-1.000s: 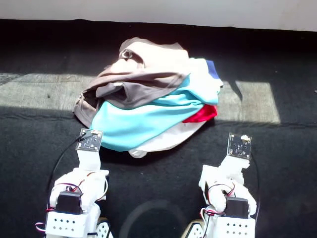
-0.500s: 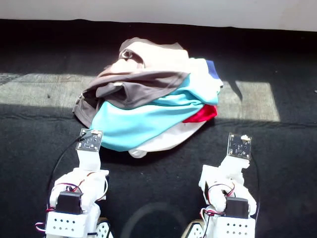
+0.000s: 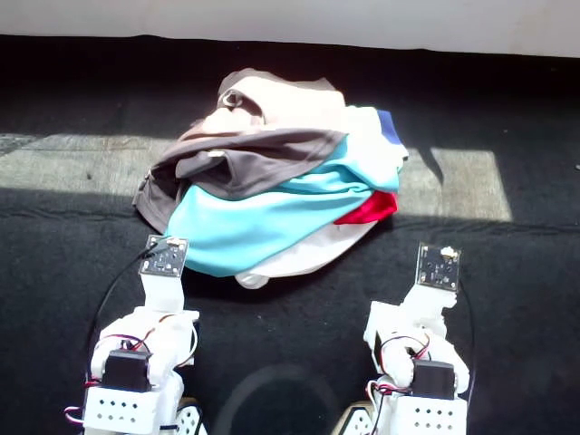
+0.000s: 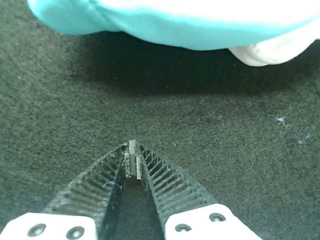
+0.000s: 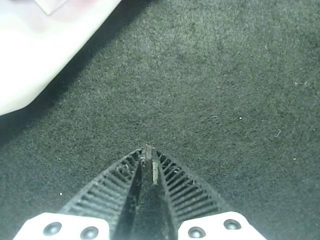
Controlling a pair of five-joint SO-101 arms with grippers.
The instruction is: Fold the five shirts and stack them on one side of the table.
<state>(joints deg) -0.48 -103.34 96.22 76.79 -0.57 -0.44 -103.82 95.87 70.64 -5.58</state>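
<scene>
A loose heap of shirts (image 3: 272,181) lies at the middle back of the table: beige on top, then grey-brown (image 3: 245,163), turquoise (image 3: 263,222), white (image 3: 313,254), with a red corner (image 3: 372,208) and a blue edge (image 3: 390,127). My left gripper (image 4: 132,159) is shut and empty over bare black cloth, just short of the turquoise shirt (image 4: 165,22) and a white hem (image 4: 265,50). My right gripper (image 5: 149,162) is shut and empty too, near the white shirt (image 5: 35,55). Both arms sit folded at the front edge, left (image 3: 163,258) and right (image 3: 438,265).
The table is covered in black cloth (image 3: 507,299). A bright band of sunlight (image 3: 72,168) crosses it behind the arms. A pale wall (image 3: 290,18) runs along the far edge. Open cloth lies to the left and right of the heap.
</scene>
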